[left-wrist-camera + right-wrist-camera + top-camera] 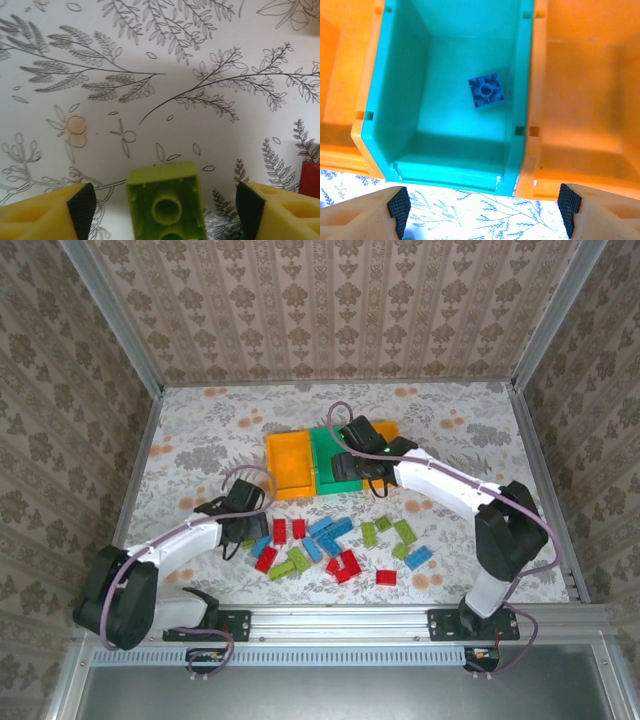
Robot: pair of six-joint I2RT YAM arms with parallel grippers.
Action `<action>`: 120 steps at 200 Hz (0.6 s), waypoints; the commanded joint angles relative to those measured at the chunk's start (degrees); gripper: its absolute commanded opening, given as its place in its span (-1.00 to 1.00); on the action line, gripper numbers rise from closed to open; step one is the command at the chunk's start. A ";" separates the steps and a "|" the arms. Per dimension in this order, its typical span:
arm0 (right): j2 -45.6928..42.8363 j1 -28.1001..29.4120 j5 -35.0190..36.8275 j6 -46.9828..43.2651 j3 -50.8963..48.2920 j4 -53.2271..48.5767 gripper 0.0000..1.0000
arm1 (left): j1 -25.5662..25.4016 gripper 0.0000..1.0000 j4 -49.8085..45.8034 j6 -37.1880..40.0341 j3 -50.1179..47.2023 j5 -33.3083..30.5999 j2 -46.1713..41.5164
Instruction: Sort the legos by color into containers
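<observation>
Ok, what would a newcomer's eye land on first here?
The bright scatter of small red, blue and lime green plastic bricks on the floral table, in front of the arms. Behind it, a single blue square brick lies in the teal-green middle plastic bin, between two orange ones. Close up, a lime green brick sits inside the open left gripper.

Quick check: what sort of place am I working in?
Probably a lab test cell dressed to look homely: wallpapered panels in a metal frame box in a floral-print table, with a mounting rail at its near edge.
</observation>
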 commanded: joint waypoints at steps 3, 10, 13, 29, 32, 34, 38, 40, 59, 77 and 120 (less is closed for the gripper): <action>-3.37 -0.17 3.87 -0.38 -1.82 0.23 0.62 | 0.74 0.46 1.24 0.21 1.85 2.87 2.93; -3.91 -0.17 4.28 -0.47 -2.28 -0.02 0.62 | 1.04 0.41 1.59 0.38 1.98 3.28 3.84; -4.27 -0.17 4.44 -0.52 -2.51 -0.08 0.62 | 1.09 0.39 1.78 0.41 1.98 3.55 4.02; -5.60 -0.24 6.09 -0.38 -3.57 -1.57 0.63 | 1.36 0.18 2.29 0.77 2.24 4.04 5.34; -5.79 -0.26 6.55 -0.27 -3.78 -2.63 0.64 | 1.42 0.15 2.32 0.77 2.25 4.19 5.49; -5.91 -0.26 6.89 -0.07 -3.99 -3.07 0.64 | 1.47 0.11 2.32 0.77 2.31 4.16 5.59; -6.22 -0.30 7.61 0.17 -4.30 -3.67 0.65 | 1.44 0.06 2.45 0.77 2.33 4.14 5.69; -6.40 -0.33 7.99 0.32 -4.47 -3.97 0.65 | 1.44 0.03 2.44 0.84 2.40 4.19 5.80; -8.36 -1.32 9.47 2.05 -7.59 -5.57 0.67 | 1.49 -0.18 2.79 0.89 2.20 4.21 5.98; -10.91 -2.73 8.98 3.94 -11.81 -5.38 0.67 | 1.51 -0.23 3.04 0.87 2.13 4.14 5.87; -15.75 -3.42 7.62 5.00 -18.84 -3.93 0.67 | 1.44 -0.55 3.00 2.00 2.76 4.12 5.38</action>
